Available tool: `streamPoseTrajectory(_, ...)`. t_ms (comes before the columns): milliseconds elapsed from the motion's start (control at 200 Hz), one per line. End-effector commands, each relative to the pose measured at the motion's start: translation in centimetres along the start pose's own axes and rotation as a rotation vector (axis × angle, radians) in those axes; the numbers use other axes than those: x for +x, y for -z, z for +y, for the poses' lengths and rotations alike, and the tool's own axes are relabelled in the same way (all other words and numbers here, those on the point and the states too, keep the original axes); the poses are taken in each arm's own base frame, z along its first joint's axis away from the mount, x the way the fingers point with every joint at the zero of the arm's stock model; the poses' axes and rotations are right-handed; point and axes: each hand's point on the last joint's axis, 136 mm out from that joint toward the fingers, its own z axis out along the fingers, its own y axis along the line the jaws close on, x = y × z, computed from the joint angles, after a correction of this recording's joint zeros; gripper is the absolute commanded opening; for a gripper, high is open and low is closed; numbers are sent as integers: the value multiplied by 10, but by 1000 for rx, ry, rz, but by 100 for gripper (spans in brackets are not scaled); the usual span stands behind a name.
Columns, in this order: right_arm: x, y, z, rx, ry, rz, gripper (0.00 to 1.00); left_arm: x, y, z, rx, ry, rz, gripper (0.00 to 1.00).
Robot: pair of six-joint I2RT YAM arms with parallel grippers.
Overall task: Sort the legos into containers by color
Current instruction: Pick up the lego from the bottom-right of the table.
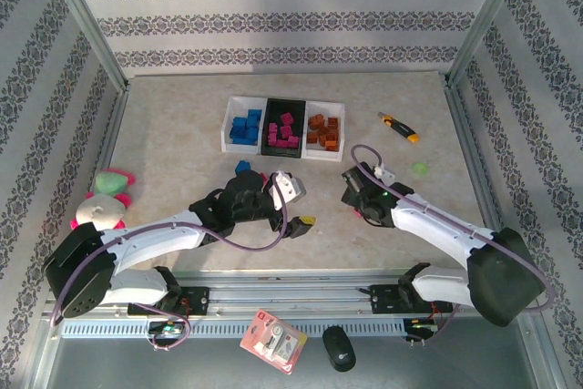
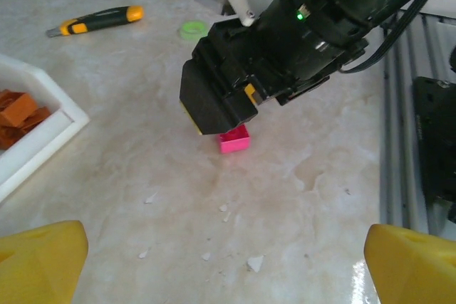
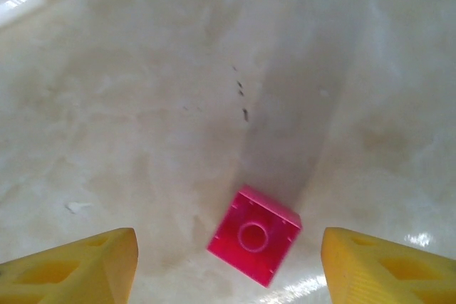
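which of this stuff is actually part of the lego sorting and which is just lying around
Part of the job:
loose magenta brick
loose blue brick
blue bricks in left white tray
magenta bricks in black tray
orange bricks in right white tray

Just lying about:
utility knife
green ring
plush toy
red-and-white packet

Three trays (image 1: 270, 103) stand side by side at the upper centre of the overhead frame, bricks (image 1: 283, 131) in each — a knife (image 1: 399, 127) lies to their right, a loose brick (image 1: 243, 168) just below the left tray (image 1: 227, 127), a plush toy (image 1: 114, 179) at the left edge, a packet (image 1: 271, 340) at the bottom centre.
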Motion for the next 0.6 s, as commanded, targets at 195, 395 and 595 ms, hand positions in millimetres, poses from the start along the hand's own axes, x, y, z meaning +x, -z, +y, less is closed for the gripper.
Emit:
streamPoseTrajectory(195, 12, -23, -8, 39, -97, 70, 66, -16, 0, -13, 73, -49, -48, 100)
streamPoseTrajectory(395, 9, -33, -12, 66, -95, 85, 56, -15, 1, -13, 69, -35, -48, 100)
streamPoseTrajectory(595, 10, -41, -13, 76, -81, 110, 45, -14, 1, -9, 52, -16, -31, 100)
